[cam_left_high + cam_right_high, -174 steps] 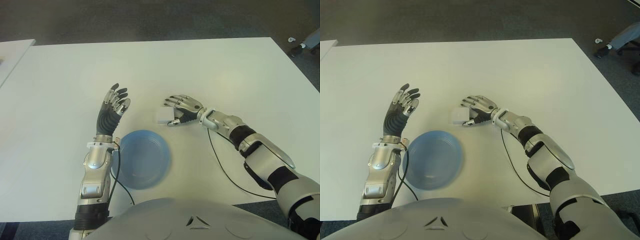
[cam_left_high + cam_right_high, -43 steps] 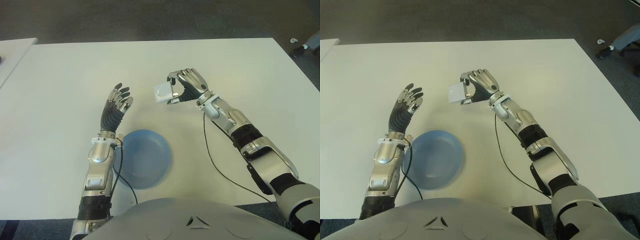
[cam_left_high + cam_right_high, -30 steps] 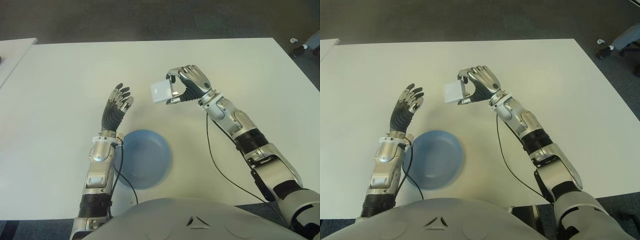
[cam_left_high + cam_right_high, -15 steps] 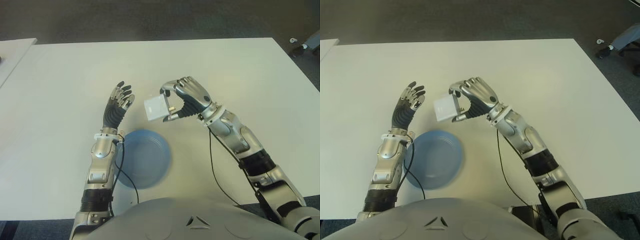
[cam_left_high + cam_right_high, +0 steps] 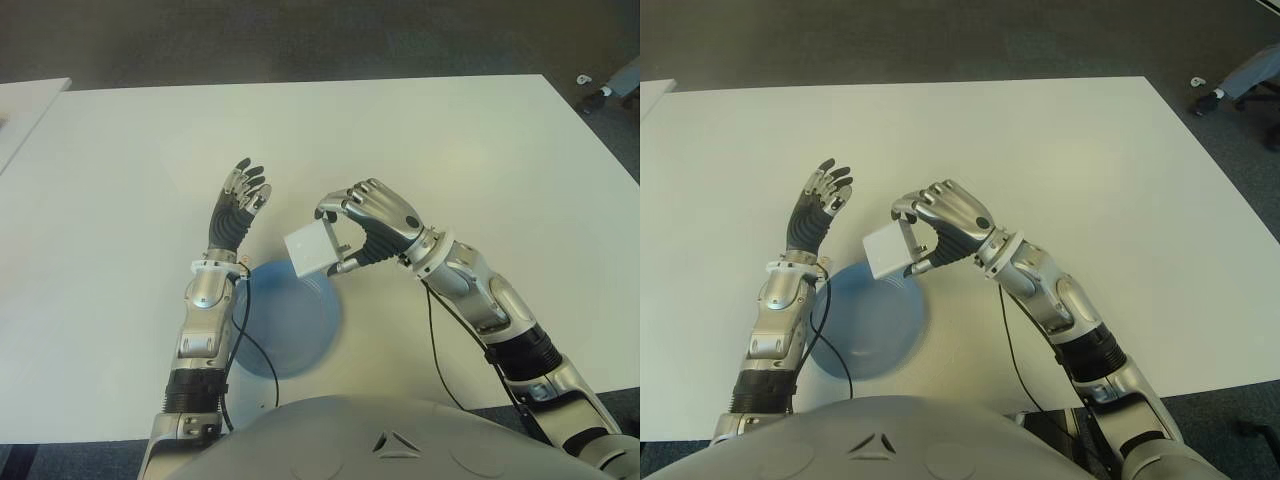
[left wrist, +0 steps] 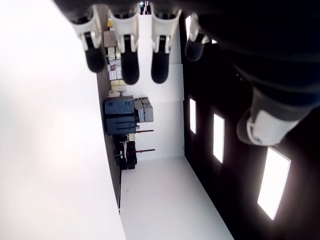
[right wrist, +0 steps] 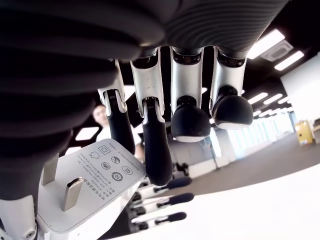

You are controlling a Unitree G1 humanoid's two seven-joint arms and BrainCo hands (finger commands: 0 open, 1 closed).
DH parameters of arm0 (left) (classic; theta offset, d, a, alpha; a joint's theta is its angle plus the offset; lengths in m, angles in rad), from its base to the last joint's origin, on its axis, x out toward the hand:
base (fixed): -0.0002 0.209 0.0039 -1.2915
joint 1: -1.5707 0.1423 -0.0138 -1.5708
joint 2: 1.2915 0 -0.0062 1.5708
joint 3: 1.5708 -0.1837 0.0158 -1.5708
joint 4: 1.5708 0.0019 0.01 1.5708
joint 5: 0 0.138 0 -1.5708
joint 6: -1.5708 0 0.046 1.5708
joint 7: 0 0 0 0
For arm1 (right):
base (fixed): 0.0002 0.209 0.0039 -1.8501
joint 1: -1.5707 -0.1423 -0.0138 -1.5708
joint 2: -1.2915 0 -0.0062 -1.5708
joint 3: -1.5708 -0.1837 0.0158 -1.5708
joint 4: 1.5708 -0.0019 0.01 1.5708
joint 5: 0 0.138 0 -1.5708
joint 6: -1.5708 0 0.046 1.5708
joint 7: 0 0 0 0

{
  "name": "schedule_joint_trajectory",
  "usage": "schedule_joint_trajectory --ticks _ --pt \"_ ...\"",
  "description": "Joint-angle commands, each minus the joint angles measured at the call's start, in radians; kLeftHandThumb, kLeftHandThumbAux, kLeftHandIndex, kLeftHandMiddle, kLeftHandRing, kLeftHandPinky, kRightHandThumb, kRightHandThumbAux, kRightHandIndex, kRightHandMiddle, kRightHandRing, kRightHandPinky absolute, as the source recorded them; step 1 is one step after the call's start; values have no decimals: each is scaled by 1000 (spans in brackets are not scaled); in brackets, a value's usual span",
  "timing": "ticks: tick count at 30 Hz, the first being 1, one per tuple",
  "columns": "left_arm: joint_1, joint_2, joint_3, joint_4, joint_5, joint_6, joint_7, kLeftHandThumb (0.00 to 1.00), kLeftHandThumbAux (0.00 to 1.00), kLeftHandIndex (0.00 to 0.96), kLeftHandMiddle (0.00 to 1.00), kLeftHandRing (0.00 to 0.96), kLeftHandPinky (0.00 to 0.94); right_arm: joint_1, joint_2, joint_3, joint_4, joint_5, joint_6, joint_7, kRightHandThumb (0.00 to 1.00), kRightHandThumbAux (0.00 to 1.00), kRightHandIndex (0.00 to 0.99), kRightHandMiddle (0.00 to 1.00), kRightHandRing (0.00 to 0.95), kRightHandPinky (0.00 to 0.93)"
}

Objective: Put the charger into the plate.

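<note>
My right hand (image 5: 345, 232) is shut on the charger (image 5: 311, 251), a white cube with metal prongs, and holds it in the air over the far right rim of the blue plate (image 5: 283, 325). The right wrist view shows the charger (image 7: 85, 197) pinched between thumb and fingers, prongs and label facing the camera. The plate lies on the white table (image 5: 420, 150) just in front of my body. My left hand (image 5: 237, 203) is raised beside the plate's far left edge, fingers spread and holding nothing.
A black cable (image 5: 437, 340) trails along my right forearm. A second white table edge (image 5: 25, 105) shows at the far left. Dark floor lies beyond the table, with a person's shoe (image 5: 1205, 100) at the far right.
My right hand has carried the charger up off the table, then toward me and down, from beyond the plate to above its far right rim. The left hand has shifted slightly.
</note>
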Motion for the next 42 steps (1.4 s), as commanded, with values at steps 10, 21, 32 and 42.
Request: schedule_joint_trajectory --ticks 10,21,32,42 --pt "-28 -15 14 46 -14 20 5 0 532 11 159 156 138 41 -24 13 -35 -22 -39 54 850 678 396 539 842 856" --pt "-30 -29 18 45 -20 24 4 0 529 11 168 165 147 55 -42 14 -54 -26 -61 83 850 679 395 540 845 860" --pt "-30 -41 16 35 -19 36 9 0 535 15 172 169 147 59 -47 18 -40 19 -96 104 850 679 397 540 836 841" --pt "-34 -48 6 31 0 40 19 0 529 15 168 166 147 37 -53 26 -10 115 -122 168 839 674 425 496 630 559"
